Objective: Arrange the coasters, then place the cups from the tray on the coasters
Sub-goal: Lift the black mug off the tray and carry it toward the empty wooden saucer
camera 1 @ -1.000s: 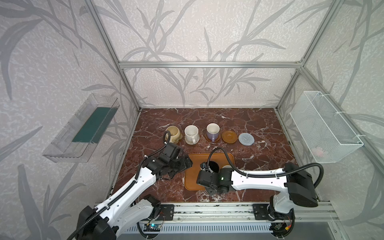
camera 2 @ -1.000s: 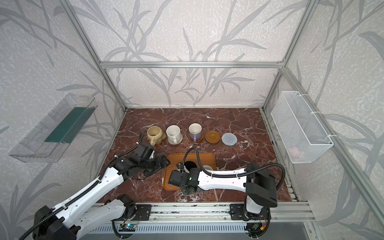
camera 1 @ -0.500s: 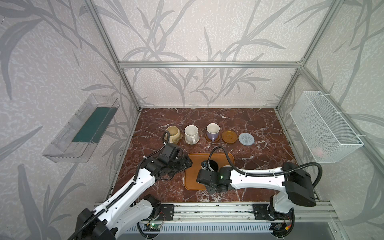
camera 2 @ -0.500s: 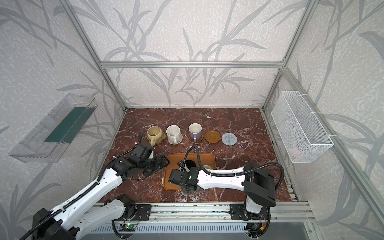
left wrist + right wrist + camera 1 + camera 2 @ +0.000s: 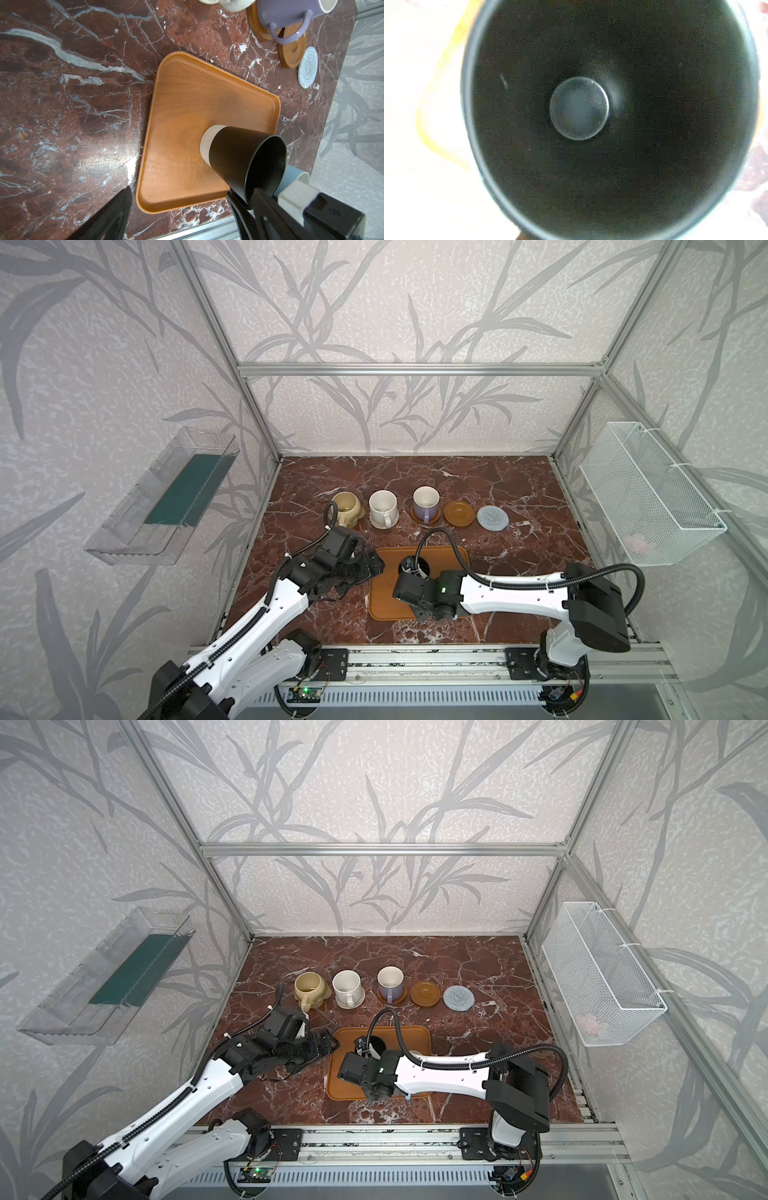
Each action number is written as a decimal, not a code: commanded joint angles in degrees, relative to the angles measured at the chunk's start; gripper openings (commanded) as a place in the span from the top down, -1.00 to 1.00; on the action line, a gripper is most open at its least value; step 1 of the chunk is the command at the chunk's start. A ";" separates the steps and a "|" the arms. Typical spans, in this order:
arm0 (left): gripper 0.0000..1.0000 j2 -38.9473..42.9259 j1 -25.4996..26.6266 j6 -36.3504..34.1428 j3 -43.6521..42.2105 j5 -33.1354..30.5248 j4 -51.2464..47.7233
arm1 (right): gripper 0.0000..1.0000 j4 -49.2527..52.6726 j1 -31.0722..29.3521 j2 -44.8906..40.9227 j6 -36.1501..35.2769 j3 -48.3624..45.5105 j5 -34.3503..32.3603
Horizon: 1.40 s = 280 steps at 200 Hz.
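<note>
Left gripper [image 5: 368, 568]: fingers spread wide, empty, hovering at the left edge of the tray [image 5: 176, 104]. Black cup [image 5: 239, 153] upright on the tray, mid-width, toward its back edge. Right gripper [image 5: 249, 204]: fingers at the cup's rim; gripping or loose, cannot tell. Blue cup [image 5: 293, 176] just beside.

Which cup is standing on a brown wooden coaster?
The lavender cup, next to the empty wooden coaster. The beige cup and white cup stand on paler mats; the black cup is on the tray.
</note>
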State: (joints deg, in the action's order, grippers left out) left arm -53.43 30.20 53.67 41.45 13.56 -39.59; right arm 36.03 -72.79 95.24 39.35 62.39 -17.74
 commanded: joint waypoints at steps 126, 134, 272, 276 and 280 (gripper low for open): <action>-0.84 3.17 -0.52 2.21 -1.61 -1.74 -1.18 | 0.79 -6.56 1.63 -1.16 -6.83 -0.34 -1.81; -0.83 3.93 -0.55 2.48 -1.64 -1.97 -1.18 | 0.85 -6.51 1.56 -1.69 -7.45 -0.26 -1.97; -0.80 6.45 -0.46 2.67 0.12 -1.43 5.92 | 1.00 -8.27 1.56 -11.31 -9.87 -2.82 -1.05; -0.81 6.54 -0.48 2.68 0.03 -1.27 6.28 | 1.00 -8.25 1.53 -11.58 -9.89 -2.85 -1.14; -0.82 6.71 -0.44 2.84 -0.13 -1.18 6.76 | 1.00 -8.22 1.53 -11.93 -10.02 -2.73 -1.20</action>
State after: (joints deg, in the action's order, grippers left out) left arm -47.35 29.93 56.12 40.25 12.10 -35.90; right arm 30.50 -71.24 87.15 30.11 58.94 -17.12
